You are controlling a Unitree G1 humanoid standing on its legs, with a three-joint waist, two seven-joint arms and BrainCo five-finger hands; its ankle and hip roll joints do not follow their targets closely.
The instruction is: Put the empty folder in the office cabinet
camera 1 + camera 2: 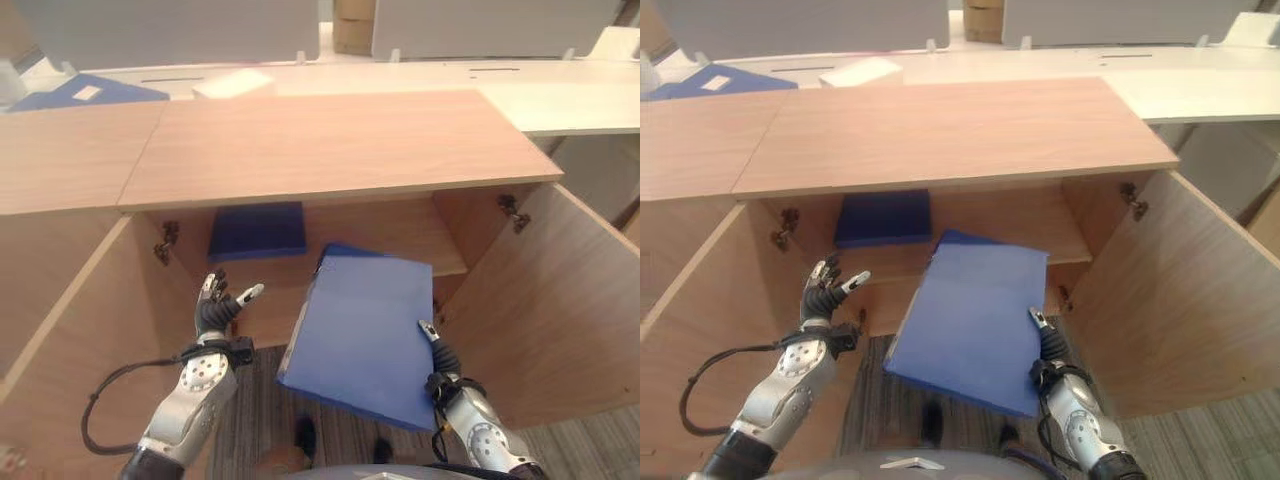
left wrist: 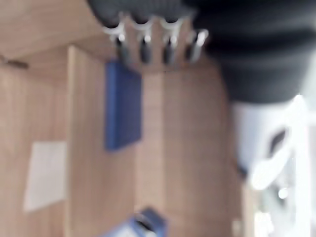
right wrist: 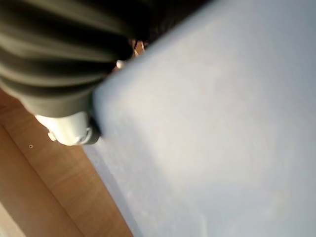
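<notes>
Open cabinet, right hand gripping blue folder

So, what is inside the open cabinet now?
A blue folder lies on the shelf of the cabinet. The folder in the right hand covers the lower part, so that stays unseen.

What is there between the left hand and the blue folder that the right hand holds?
Nothing lies there: in the left eye view, the left hand and the blue folder are separated by a bare gap showing cabinet wood.
</notes>
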